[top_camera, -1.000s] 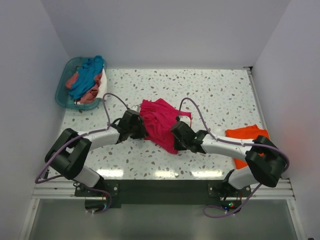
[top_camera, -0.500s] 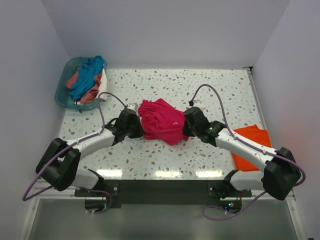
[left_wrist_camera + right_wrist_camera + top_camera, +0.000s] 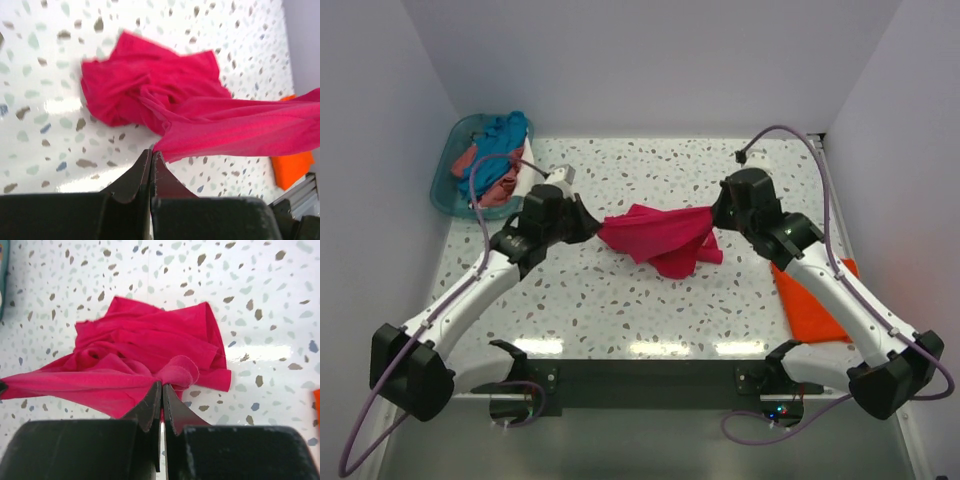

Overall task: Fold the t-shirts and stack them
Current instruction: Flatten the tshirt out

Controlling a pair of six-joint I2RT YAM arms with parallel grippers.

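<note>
A magenta-pink t-shirt (image 3: 660,236) hangs stretched between my two grippers above the middle of the speckled table, its lower folds bunched on the surface. My left gripper (image 3: 592,224) is shut on the shirt's left edge; the left wrist view shows the cloth (image 3: 210,120) running out from the closed tips (image 3: 151,152). My right gripper (image 3: 718,213) is shut on the right edge, with a fold of cloth (image 3: 150,360) pinched at its tips (image 3: 162,386). An orange t-shirt (image 3: 815,300) lies flat at the right, partly under the right arm. More t-shirts, teal (image 3: 495,150), salmon and white, fill the basin.
The translucent teal basin (image 3: 448,185) stands at the table's back left corner. White walls close in the table at the back and both sides. The arms' base rail (image 3: 640,375) runs along the near edge.
Both grippers have closed on the pink shirt, moved apart and towards the back, and lifted it. The crumpled heap is now drawn out into a band between them.
</note>
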